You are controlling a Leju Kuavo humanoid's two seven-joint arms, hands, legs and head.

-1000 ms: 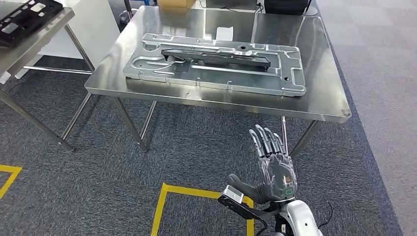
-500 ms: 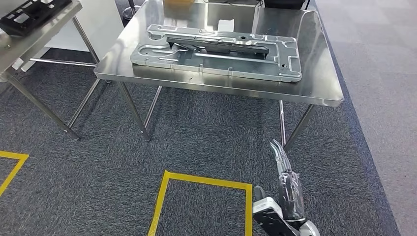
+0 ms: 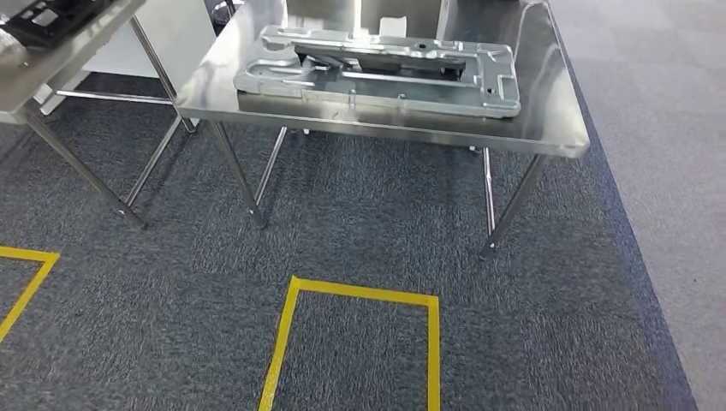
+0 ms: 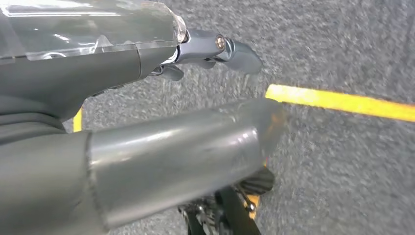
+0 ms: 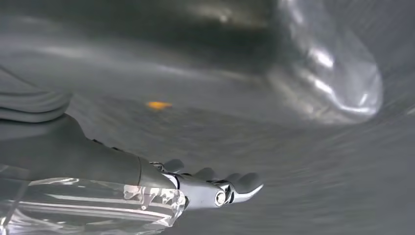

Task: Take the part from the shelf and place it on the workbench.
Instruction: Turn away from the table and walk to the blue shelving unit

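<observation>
Both hands hang low by the robot's sides, close above the grey carpet. Its left hand [image 4: 161, 122] has nothing in it, with the thick thumb stuck out and a dark finger apart from it, so it looks open. Near it on the carpet runs a yellow tape line [image 4: 342, 102]. Its right hand [image 5: 161, 183] is stretched out flat, with the fingers straight and nothing in them, though that picture is very blurry. Far ahead of both hands and higher up stands the shiny steel workbench [image 3: 556, 128]. A big silver tray plate [image 3: 505, 90] lies flat on the workbench, and the long dark part [image 3: 377, 60] rests on top of that plate. I think the part lies there because the job is done, and the hands hang free because they have nothing left to carry. Off past the left hand's side, another steel table [image 3: 51, 64] has a black tray [image 3: 43, 13] on it.
</observation>
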